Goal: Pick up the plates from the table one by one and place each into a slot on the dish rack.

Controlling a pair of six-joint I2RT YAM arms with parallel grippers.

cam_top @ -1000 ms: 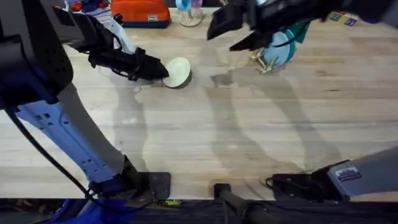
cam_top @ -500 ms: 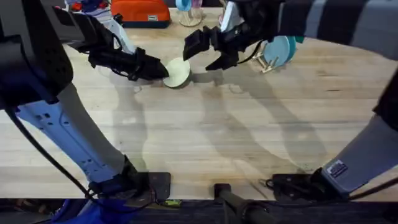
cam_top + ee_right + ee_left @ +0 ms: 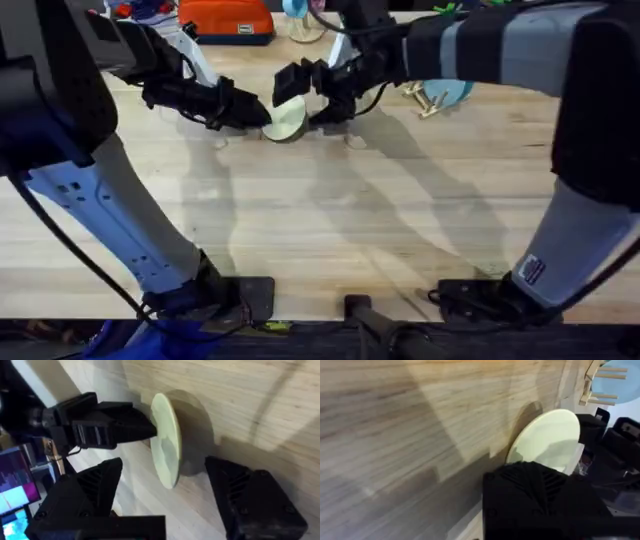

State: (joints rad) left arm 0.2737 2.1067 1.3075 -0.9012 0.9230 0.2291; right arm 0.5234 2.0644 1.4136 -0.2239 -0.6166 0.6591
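A: Where is the cream plate (image 3: 287, 118)?

B: On the far part of the table (image 3: 330, 230), tipped up on its edge. The dish rack (image 3: 428, 98) stands well off to one side of it, with a light blue plate (image 3: 452, 92) in it. The left gripper (image 3: 262, 113) pinches the cream plate at its rim; the black fingers meet the disc edge-on in the right wrist view.

A: And the right gripper (image 3: 303, 95)?

B: Just beside the plate on the rack's side, its jaws spread wide, one finger on either side of the disc and neither touching it, as far as I can tell.

A: What is the plate like?

B: A thin round disc, smooth and matt, pale cream-yellow, with a soft rounded rim. It throws a dark oval shadow on the wood behind it.

A: The rack?

B: Pale wooden pegs, round and slim, standing up from a light-wood base.

A: The surface?

B: Long pale planks with fine straight grain, faintly glossy, crossed by broad grey shadows of the arms.

A: Anything beyond the plate?

B: An orange case (image 3: 225, 20) at the table's far edge, and in the right wrist view a lit screen (image 3: 15, 497) glowing pink and blue.
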